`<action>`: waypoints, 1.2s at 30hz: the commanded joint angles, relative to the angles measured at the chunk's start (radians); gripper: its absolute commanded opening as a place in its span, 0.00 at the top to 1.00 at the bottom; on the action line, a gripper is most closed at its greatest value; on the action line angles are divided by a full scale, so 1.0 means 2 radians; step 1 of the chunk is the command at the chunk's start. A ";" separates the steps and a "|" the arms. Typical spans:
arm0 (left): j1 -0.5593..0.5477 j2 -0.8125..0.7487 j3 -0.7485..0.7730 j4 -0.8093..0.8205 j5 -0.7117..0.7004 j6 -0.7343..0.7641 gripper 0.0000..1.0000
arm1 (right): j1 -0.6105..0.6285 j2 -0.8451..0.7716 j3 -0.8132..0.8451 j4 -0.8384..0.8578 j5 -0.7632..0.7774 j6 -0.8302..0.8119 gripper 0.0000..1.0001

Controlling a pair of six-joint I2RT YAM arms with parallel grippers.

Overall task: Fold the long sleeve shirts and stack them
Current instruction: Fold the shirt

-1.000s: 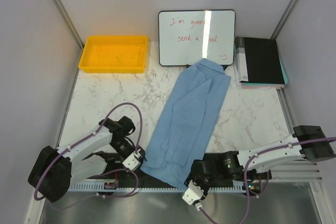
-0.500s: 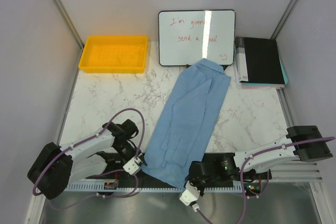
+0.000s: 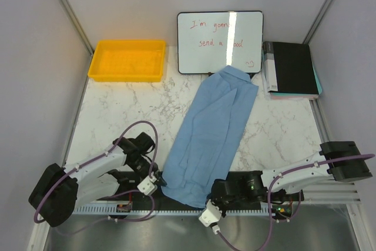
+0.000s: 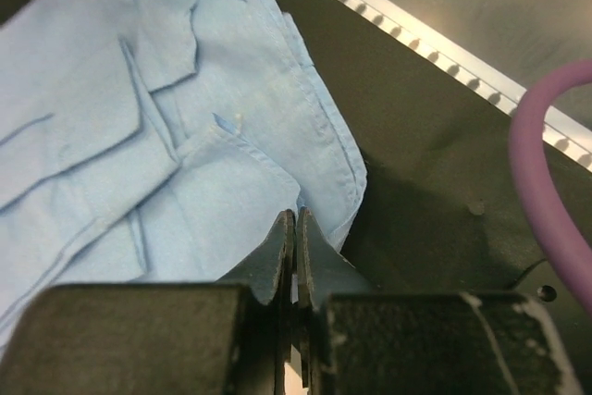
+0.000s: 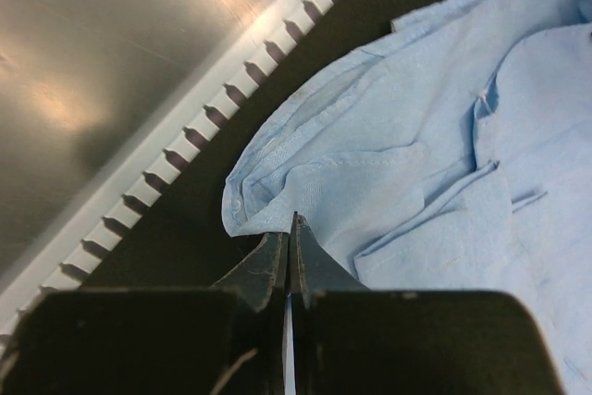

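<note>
left arm (image 3: 94, 166): low, elbow bent, angled inward
left gripper (image 4: 294, 219): pinched tight on the shirt (image 4: 139, 136) hem
right arm (image 3: 294, 174): stretched low, reaching leftward
right gripper (image 5: 291, 224): same deal, clamped on shirt edge

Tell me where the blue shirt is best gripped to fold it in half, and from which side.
Grip the light blue shirt at its two near hem corners, coming from the near edge. It lies flat and lengthwise, collar far, so the hem is the free end. The left tool and right tool are shut there.
</note>
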 commanded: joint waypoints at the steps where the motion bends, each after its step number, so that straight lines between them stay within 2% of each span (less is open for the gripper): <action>1: -0.002 -0.021 0.031 0.010 0.052 0.150 0.98 | -0.019 -0.018 0.015 -0.028 0.025 0.014 1.00; 8: 0.006 0.015 0.101 0.076 0.073 0.045 0.98 | -0.047 -0.100 0.009 -0.053 0.078 0.016 1.00; 21: 0.031 0.209 0.274 0.211 0.089 -0.069 0.98 | -0.283 -0.168 0.026 -0.107 0.052 -0.053 1.00; 26: 0.033 0.283 0.334 0.260 0.080 -0.111 0.98 | -0.362 -0.165 0.038 -0.112 0.014 -0.083 1.00; 32: 0.037 0.363 0.411 0.283 0.063 -0.113 0.98 | -0.492 -0.122 0.060 -0.109 -0.046 -0.126 1.00; 36: 0.046 0.402 0.433 0.309 0.043 -0.119 0.98 | -0.541 -0.093 0.071 -0.105 -0.074 -0.155 1.00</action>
